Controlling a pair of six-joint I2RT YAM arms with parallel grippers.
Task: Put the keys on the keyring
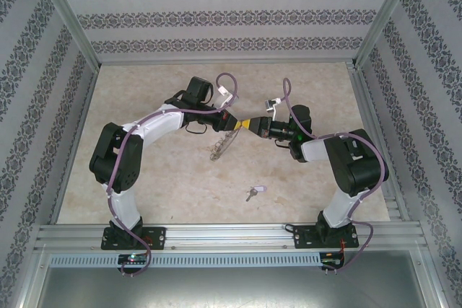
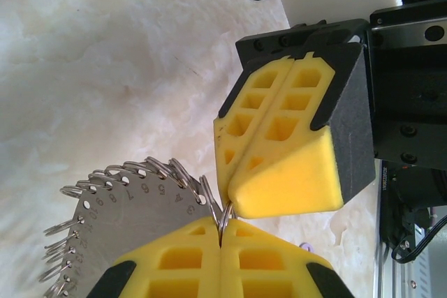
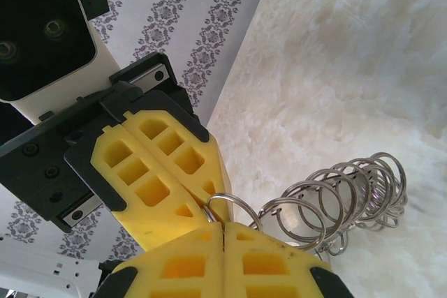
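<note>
**Top view.** The left gripper and right gripper meet tip to tip over the middle of the table. The keyring hangs tilted just beneath them; I cannot tell if its lower edge touches the surface. The key lies alone toward the near edge, between the two bases and well apart from both grippers.

**Left wrist view.** Both pairs of yellow fingers are pressed fully together. Each pinches the same split ring on the keyring's rim.

**Right wrist view.** That one loop sits nipped where the two tips meet, and the other rings fan away to the right.

**Judgement.** The ring is being secured. I should keep the two grips from pulling or twisting against each other. One arm should hold while the other lets go gently to fetch the key.
</note>
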